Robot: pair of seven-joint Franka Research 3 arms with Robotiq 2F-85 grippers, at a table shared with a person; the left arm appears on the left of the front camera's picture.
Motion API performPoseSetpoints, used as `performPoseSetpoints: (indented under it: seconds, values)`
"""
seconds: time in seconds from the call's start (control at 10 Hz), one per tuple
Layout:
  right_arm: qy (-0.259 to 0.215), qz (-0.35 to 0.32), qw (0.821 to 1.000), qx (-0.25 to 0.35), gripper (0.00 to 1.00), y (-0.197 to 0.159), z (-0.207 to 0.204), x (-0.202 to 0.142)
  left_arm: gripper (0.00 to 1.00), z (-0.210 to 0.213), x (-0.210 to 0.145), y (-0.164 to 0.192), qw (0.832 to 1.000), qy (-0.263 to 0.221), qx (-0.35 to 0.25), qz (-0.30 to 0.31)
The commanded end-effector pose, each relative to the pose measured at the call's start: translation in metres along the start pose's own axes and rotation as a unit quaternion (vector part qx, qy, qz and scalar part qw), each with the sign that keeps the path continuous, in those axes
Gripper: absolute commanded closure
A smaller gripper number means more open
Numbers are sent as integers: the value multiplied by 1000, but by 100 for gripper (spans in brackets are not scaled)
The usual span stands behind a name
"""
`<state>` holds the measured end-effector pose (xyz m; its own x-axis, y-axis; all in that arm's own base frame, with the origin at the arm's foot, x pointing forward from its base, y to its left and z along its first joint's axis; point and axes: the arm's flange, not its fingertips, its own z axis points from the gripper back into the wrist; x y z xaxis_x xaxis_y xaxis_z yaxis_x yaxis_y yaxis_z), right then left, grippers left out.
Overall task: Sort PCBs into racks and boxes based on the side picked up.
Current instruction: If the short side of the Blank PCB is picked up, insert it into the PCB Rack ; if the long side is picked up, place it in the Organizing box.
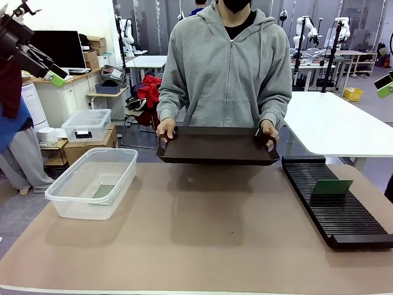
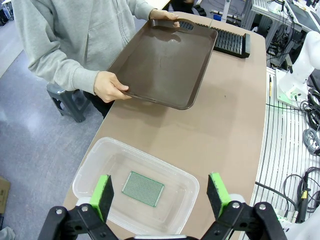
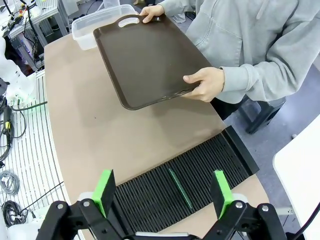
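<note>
Looking across the tabletop [image 1: 202, 239], the biggest thing up in the air is the dark brown tray [image 1: 218, 146]. A person holds it by both ends, one hand [image 1: 166, 129] on each side, just above the far edge. It looks bare on top. If it tips or swings down, I think it could knock the clear tub [image 1: 92, 181] or the black rack [image 1: 336, 206], since both sit close by on either side.

The clear tub sits on the robot's left part of the tabletop. One green board [image 2: 143, 188] lies flat on its floor, grid face up, with its long side running along the tub's long side. It seems safe there.

The black rack lies on the robot's right part, with its long side running away from the robot toward the person. A second green board [image 1: 332, 187] stands on its edge in one slot, about halfway along. Its long side goes across the rack. It is thin and stands up tall, so a bump to the rack could make it lean or pop out, I think.

The left tool [image 2: 162, 195] hangs high over the tub, wide open, holding nothing. The right tool [image 3: 163, 194] hangs high over the rack, wide open too, and holds nothing. If either one came straight down without care, it could hit the board below it.
</note>
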<state>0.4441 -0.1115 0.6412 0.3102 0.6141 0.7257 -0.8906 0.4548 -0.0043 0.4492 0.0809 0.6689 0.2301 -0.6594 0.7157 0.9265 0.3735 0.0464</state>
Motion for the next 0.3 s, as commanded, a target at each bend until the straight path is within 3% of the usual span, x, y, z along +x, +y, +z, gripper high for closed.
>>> performPoseSetpoints:
  seconds: [0.0,0.2]
  values:
    - [5,-1,1000,1,0,0,-2,2,0,0,0,0,1000,2,1,0]
    - [5,-1,1000,1,0,0,-2,2,0,0,0,0,1000,2,1,0]
